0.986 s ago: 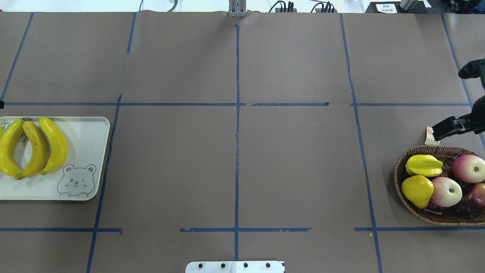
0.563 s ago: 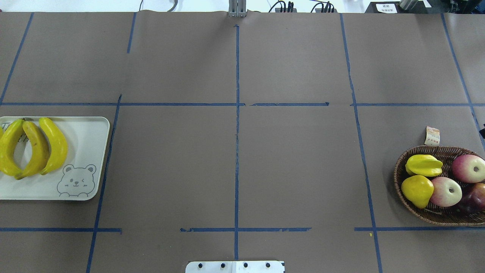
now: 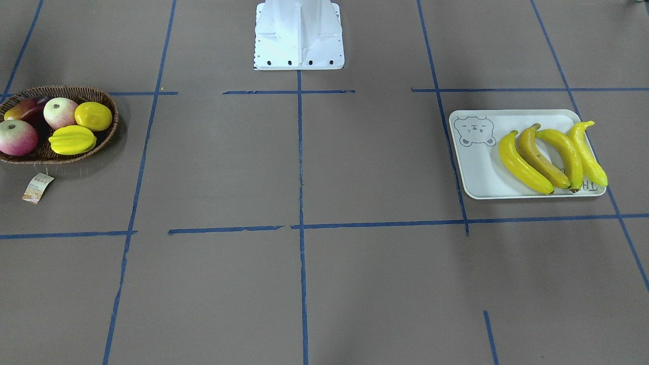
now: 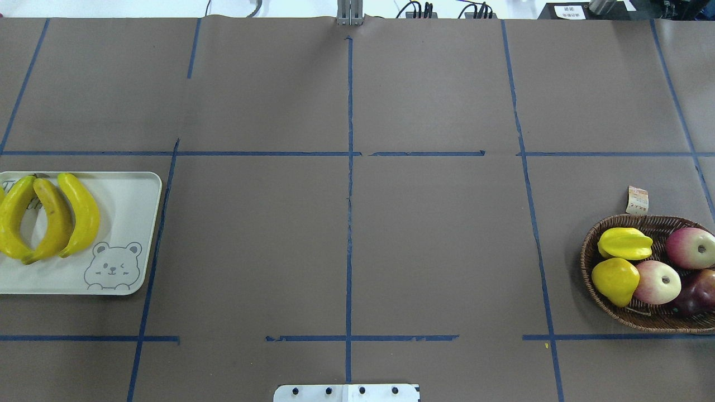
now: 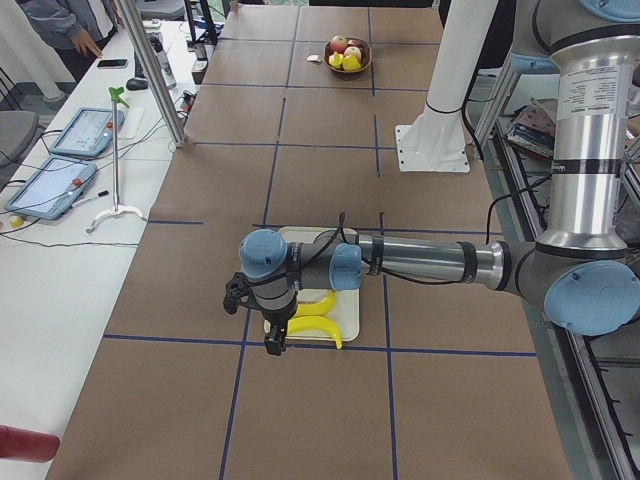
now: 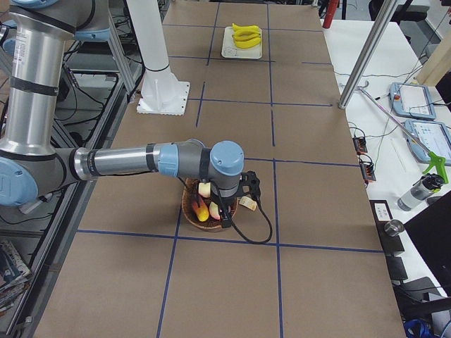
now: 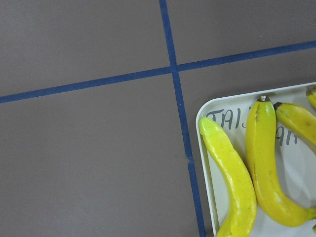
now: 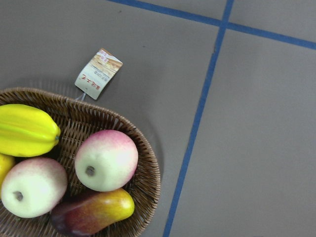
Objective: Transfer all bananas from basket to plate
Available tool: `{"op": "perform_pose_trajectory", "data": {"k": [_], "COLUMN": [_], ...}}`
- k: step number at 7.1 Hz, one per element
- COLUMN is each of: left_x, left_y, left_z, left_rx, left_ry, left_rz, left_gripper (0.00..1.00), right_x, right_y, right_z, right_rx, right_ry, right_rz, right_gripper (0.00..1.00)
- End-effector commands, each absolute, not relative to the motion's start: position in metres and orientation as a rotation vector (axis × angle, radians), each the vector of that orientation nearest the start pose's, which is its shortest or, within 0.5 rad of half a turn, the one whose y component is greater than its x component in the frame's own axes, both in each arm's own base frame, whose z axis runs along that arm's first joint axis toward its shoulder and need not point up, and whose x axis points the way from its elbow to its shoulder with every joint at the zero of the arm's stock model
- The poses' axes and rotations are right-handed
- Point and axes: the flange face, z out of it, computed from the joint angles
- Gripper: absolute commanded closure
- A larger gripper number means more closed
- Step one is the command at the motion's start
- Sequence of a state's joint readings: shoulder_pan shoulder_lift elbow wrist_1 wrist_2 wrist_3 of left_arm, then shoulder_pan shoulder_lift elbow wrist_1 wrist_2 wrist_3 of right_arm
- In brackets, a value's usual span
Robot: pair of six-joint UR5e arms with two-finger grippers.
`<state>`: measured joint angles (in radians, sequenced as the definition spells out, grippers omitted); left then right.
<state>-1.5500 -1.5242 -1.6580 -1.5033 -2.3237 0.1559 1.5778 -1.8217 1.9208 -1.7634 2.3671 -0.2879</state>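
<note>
Paper-covered table [image 4: 435, 251] carries plate [image 4: 131, 206] and basket [image 4: 642, 322].

We read grey lettering [image 7: 224, 119] on the pale white-green rectangular tray with a grey bear face print [image 7: 210, 111]. In the left wrist view it looks like "TAI", then partial letters cut off by the long curved yellow bananas [image 7: 264, 163] lying over them. The small paper tag [image 8: 98, 73] beside the dark-brown woven wicker basket [image 8: 143, 163] has colour print and fine lines, too small to read. White label [image 4: 570, 9] on black box [image 4: 550, 11] at the table's far edge: characters blurred. White sticker [image 5: 583, 88] on near arm's silver tube: unreadable.
</note>
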Motion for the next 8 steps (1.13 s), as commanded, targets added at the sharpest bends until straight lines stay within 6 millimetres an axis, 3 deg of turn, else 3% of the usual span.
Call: {"op": "perform_pose_trajectory", "data": {"k": [1,2,4,5,6,8], "left_x": [-0.059,-0.059,-0.063,-0.065,-0.065,-0.065], "left_y": [-0.462,-0.462,-0.463,-0.464,-0.448,-0.445], "left_z": [0.653,0.653,0.648,0.631,0.644,0.643], "left_rx": [0.018,0.019,0.042,0.073,0.048,0.052], "left_ry": [0.756,0.756,0.756,0.734,0.74,0.738], "left_rz": [0.149,0.148,0.152,0.161,0.151,0.159], "left_gripper": [0.0,0.0,0.0,0.0,0.0,0.0], "right_x": [0.082,0.089,0.091,0.091,0.091,0.091], "right_y": [-0.359,-0.356,-0.355,-0.357,-0.356,-0.361], "right_z": [0.661,0.674,0.671,0.672,0.671,0.665], "right_rx": [-0.042,-0.067,-0.086,-0.088,-0.089,-0.059], "right_ry": [-0.802,-0.762,-0.731,-0.732,-0.733,-0.73], "right_rz": [-0.158,-0.146,-0.095,-0.09,-0.088,-0.086], "right_gripper": [0.0,0.01,0.01,0.0,0.0,0.0]}}
